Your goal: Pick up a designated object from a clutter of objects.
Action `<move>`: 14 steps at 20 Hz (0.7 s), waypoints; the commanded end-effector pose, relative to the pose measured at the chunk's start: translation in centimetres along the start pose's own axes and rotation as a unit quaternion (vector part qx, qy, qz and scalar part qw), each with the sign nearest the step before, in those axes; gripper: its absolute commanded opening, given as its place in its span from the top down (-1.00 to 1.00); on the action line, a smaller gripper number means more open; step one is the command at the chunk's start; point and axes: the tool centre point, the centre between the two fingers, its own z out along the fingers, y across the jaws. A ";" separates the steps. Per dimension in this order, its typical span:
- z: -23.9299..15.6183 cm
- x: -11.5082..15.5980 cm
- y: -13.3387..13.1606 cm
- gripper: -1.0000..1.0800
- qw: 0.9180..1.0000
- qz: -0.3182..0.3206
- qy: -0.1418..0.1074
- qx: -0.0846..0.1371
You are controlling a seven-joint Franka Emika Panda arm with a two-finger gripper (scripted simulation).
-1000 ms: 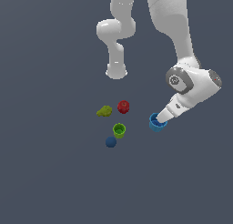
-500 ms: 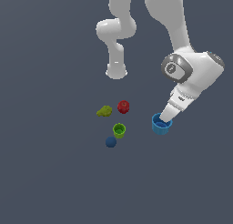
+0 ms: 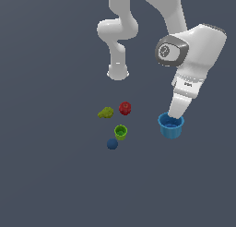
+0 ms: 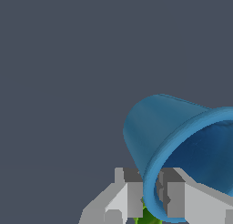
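Dark grey bench. Left to right in exterior view: yellow-green lump (image 3: 106,112), ball (image 3: 112,144), green cup (image 3: 120,131), apple (image 3: 125,108), then blue cup (image 3: 171,124) apart, rim pinched by gripper (image 4: 150,193). Grasp done; whether lifted, can't tell.

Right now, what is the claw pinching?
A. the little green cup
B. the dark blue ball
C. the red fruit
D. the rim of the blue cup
D: in the wrist view the claw has one finger on each side of the blue cup rim.
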 end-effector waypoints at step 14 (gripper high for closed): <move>-7.2 0.0 6.0 1.00 0.988 -0.083 0.117 -0.057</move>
